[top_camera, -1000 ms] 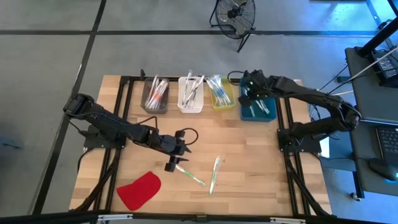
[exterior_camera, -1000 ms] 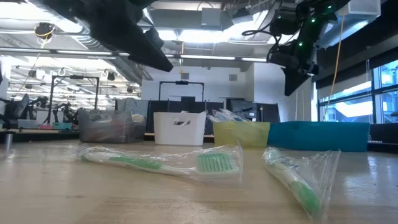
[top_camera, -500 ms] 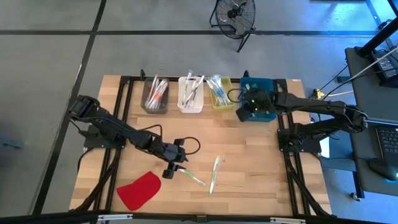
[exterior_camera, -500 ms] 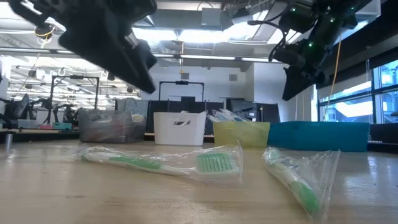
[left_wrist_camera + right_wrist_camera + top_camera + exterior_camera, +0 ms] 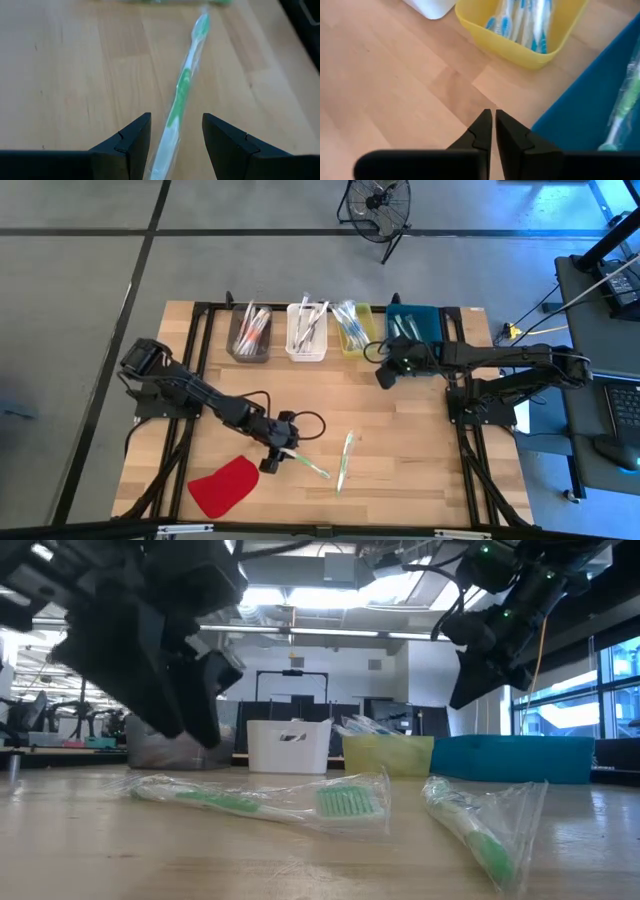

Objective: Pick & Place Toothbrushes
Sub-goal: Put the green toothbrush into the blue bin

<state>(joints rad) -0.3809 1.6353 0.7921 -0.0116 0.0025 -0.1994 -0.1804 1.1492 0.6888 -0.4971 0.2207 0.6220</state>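
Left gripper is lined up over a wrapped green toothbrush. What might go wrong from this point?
1. The left gripper is open astride the toothbrush, which lies in a loose clear wrapper; the fingers may pinch only film and let it slip.
2. The brush runs at a slant between the fingers, so closing may swivel it on the table.
3. A second wrapped toothbrush lies nearby and could get nudged.
The right gripper, shut, sits by the blue bin, clear of this.
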